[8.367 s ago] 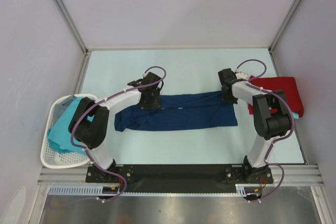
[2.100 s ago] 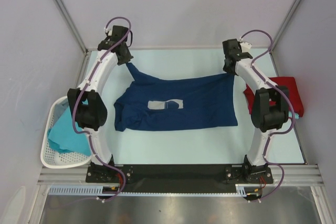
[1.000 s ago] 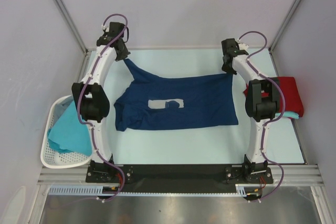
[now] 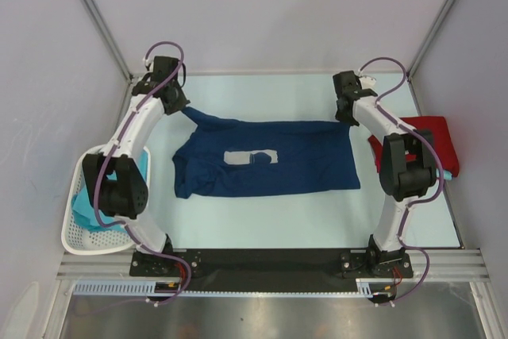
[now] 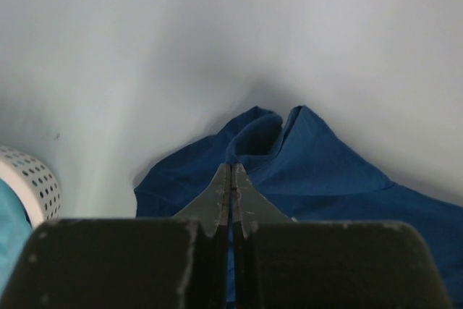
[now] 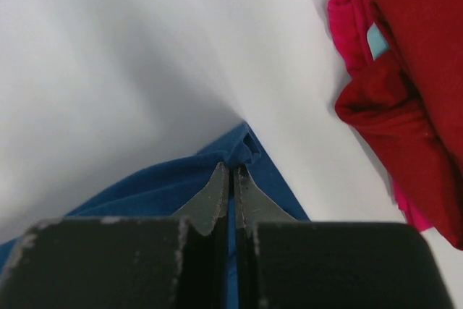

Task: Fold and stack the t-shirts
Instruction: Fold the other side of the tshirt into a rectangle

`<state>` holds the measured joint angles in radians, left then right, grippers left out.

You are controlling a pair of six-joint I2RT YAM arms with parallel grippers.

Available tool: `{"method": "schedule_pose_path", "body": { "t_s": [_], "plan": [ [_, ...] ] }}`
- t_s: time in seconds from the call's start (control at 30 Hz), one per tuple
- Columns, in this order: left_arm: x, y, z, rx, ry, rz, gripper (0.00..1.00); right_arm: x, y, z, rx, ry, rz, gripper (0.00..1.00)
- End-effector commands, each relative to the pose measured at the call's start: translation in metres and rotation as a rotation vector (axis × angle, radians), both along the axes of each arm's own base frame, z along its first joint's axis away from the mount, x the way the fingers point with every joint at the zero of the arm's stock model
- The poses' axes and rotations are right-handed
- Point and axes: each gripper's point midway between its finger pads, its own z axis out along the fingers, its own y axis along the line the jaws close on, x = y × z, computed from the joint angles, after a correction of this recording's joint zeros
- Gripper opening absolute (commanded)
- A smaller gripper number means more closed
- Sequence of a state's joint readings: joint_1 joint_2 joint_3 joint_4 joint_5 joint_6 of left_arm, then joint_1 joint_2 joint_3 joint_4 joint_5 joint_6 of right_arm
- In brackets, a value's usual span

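Note:
A navy t-shirt [image 4: 302, 156] with a pale grey chest print [image 4: 250, 157] lies spread across the middle of the table. My left gripper [image 4: 185, 109] is shut on its far left corner, and the wrist view shows navy cloth [image 5: 311, 161] bunched at the closed tips [image 5: 231, 168]. My right gripper [image 4: 348, 119] is shut on the far right corner, with navy cloth [image 6: 181, 186] pinched between its closed tips [image 6: 233, 169]. A red t-shirt [image 4: 425, 136] [image 6: 405, 85] lies at the right edge. A turquoise t-shirt [image 4: 89, 208] fills the basket.
A white perforated basket [image 4: 73, 237] [image 5: 32, 179] stands at the table's left edge beside the left arm. A bit of turquoise cloth [image 6: 375, 40] shows under the red pile. Enclosure walls and metal posts ring the pale table [image 4: 262, 220].
Both grippers have risen and moved toward the table's far side with the shirt's far corners. The far edge, held up a second ago, is still off the table.

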<state>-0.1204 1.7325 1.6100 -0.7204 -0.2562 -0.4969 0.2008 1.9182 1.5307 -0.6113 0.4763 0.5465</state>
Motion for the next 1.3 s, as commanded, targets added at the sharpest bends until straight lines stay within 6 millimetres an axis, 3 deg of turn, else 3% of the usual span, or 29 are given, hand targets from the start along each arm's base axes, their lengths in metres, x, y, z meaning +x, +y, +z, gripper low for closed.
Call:
{"method": "schedule_pose_path", "body": {
  "t_s": [0.0,0.33,0.73,0.97,1.27],
  "plan": [
    [-0.011,-0.002,0.015,-0.017,-0.070,0.002,0.00,-0.007,-0.003,0.015,-0.013,-0.051,-0.024,0.00],
    [-0.043,0.002,-0.008,-0.014,-0.038,0.010,0.00,-0.027,-0.005,0.005,-0.019,-0.032,-0.044,0.00],
    [-0.073,0.005,-0.016,-0.005,-0.045,0.015,0.00,-0.042,-0.011,-0.013,-0.036,0.003,-0.071,0.00],
    [-0.084,0.003,-0.033,-0.003,-0.005,0.003,0.00,-0.045,-0.006,-0.026,-0.034,0.021,-0.067,0.00],
    [-0.096,-0.004,-0.069,0.004,0.090,-0.016,0.00,-0.058,-0.012,-0.038,-0.049,0.050,-0.073,0.00]
  ]
}}
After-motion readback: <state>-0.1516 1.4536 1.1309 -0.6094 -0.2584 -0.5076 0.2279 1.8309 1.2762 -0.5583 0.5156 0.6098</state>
